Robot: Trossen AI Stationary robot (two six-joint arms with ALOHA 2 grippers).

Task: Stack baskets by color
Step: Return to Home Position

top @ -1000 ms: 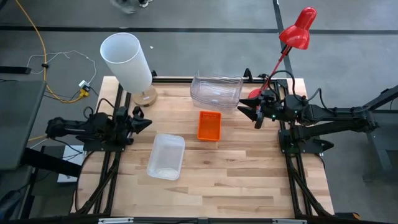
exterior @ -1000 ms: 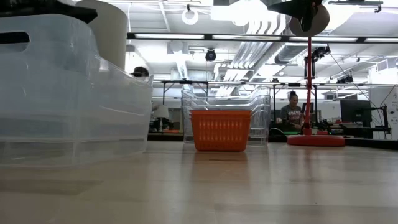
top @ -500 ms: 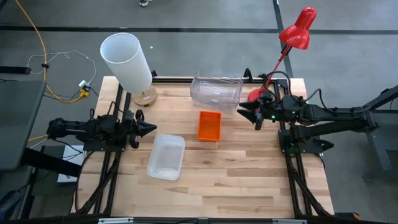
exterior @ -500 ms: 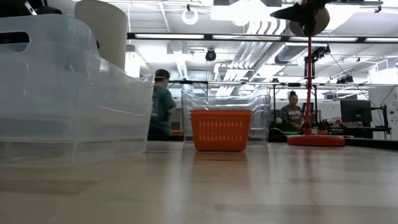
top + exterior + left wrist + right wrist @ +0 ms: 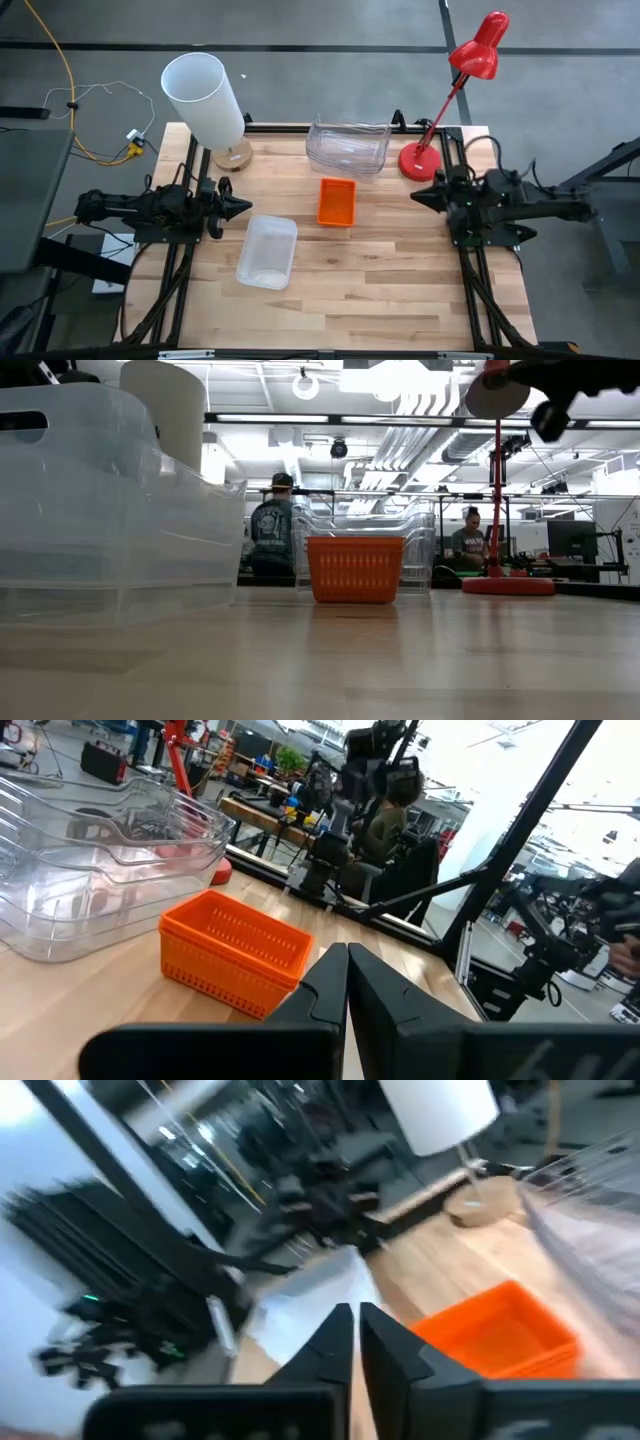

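Observation:
An orange basket (image 5: 336, 201) stands on its base at the table's middle, also in the low view (image 5: 355, 569) and both wrist views (image 5: 235, 955) (image 5: 495, 1335). A stack of clear baskets (image 5: 348, 148) sits behind it at the far edge. One more clear basket (image 5: 268, 251) rests alone toward the near left (image 5: 100, 510). My left gripper (image 5: 240, 206) hovers shut at the left, pointing level at the orange basket (image 5: 347, 970). My right gripper (image 5: 418, 195) hovers shut at the right edge (image 5: 355, 1330). Neither holds anything.
A white cylindrical lampshade (image 5: 205, 95) on a wooden base (image 5: 232, 155) stands at the far left corner. A red desk lamp's base (image 5: 420, 160) sits at the far right, close to my right gripper. People (image 5: 270, 535) are in the room behind.
My right gripper has drawn back toward the table's right edge, away from the clear stack, sunk a little, and shut its fingers. My left gripper has tipped down to level and then kept still. The baskets have not moved. A person has walked by in the background.

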